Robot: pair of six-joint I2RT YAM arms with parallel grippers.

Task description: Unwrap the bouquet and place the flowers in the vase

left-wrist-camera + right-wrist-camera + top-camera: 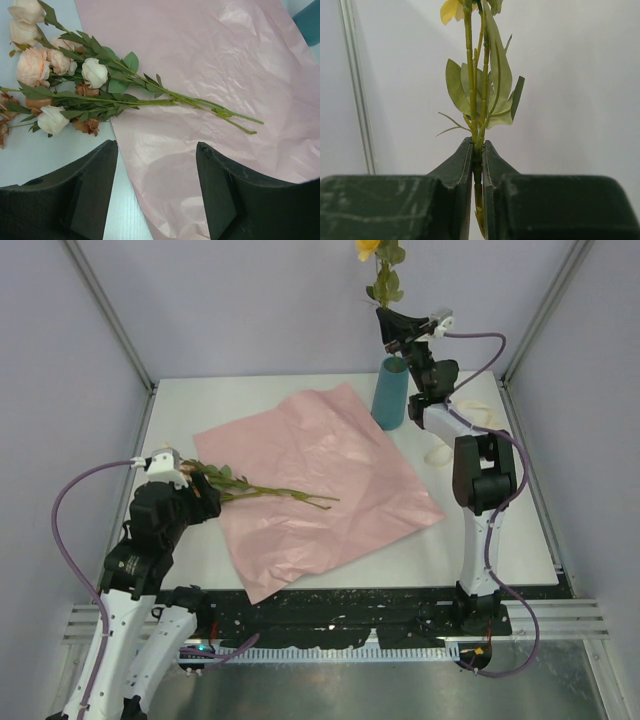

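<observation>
One teal vase (389,393), one pink paper sheet (320,485), two arms. The vase, a matte tapered cylinder, stands upright on the desk (500,530) beside the sheet's 1 o'clock corner. The flowers (65,85), cream, peach and rust blooms, lie at the sheet's 9 o'clock edge, stems on the paper. The raised left fingers (197,493) spread wide, empty, beside them. The right fingers (469,161), raised above the vase, pinch one yellow-bloomed stem (479,75) upright.
</observation>
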